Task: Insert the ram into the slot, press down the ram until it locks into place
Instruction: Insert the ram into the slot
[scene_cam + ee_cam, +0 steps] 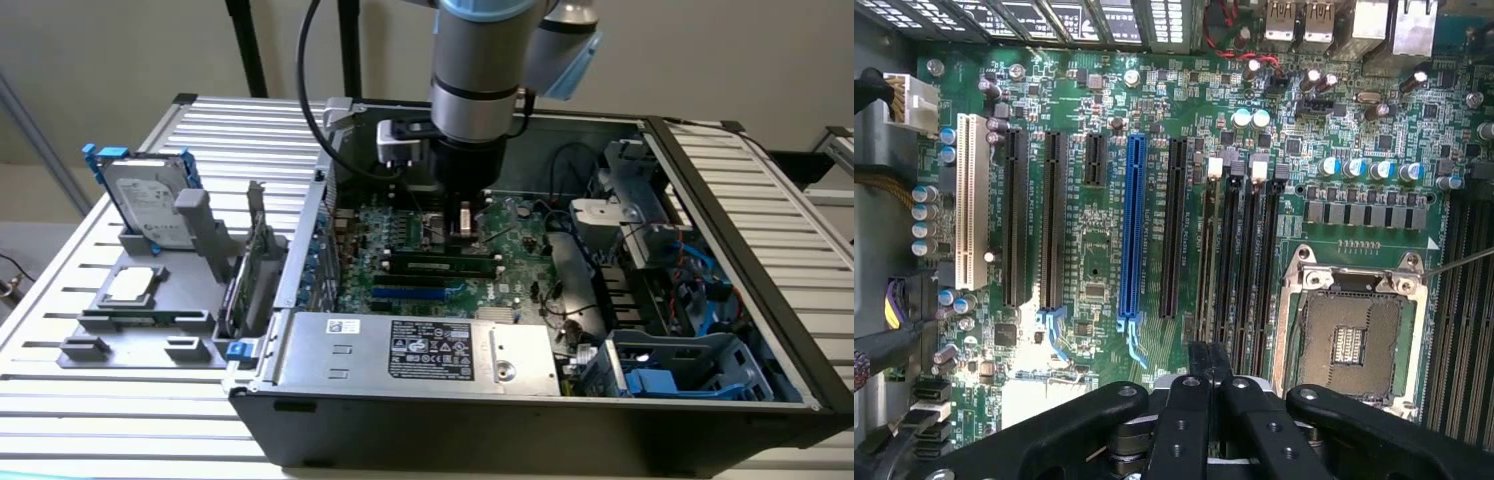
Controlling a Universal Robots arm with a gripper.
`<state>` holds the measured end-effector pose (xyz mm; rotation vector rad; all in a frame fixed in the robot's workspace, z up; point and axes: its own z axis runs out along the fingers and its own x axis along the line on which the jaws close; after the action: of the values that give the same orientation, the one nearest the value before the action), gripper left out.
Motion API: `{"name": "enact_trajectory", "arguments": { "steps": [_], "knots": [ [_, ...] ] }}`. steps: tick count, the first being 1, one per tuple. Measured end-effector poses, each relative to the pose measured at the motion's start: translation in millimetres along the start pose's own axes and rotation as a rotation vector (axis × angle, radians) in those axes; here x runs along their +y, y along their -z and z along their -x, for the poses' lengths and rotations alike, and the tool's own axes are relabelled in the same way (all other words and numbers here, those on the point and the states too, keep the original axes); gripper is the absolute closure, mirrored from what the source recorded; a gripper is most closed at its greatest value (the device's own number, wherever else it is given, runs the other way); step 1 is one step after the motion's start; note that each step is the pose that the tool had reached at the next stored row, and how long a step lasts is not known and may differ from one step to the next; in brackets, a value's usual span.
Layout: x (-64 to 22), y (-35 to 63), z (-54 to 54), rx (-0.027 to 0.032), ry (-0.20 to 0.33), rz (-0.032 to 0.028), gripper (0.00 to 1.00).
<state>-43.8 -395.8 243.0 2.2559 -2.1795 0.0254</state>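
With the ram (439,266) already standing in its slot (438,274) near the middle of the motherboard, the pincer (1209,365) hovers above it closed and empty, so the pressing step is in hand, calling for a straight, even push until the latches catch.

The motherboard (1104,250) is deep green, speckled with small silver solder points and black chips. On it one long connector (1133,230) is bright blue, another (971,205) at its nine o'clock is white, and the rest, among them the slot (1206,255), are black with white end latches. The processor socket (1349,340) is silver-framed with a dull grey centre. The gripper (1209,400) is matte black. The ram (441,266) is dark green with black chips. The arm (481,70) is silver-grey with a pale blue cap. The case (534,420) is black; the power supply (414,350) is bare grey metal with a black-and-white label. The table (120,420) is ribbed silver.
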Motion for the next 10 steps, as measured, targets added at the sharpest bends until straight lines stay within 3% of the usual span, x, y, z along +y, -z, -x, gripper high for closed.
{"name": "enact_trajectory", "arguments": {
  "steps": [10],
  "knots": [
    [2.7,-5.2,2.3,-0.0001,0.000,-0.0001,0.90]
  ]
}}
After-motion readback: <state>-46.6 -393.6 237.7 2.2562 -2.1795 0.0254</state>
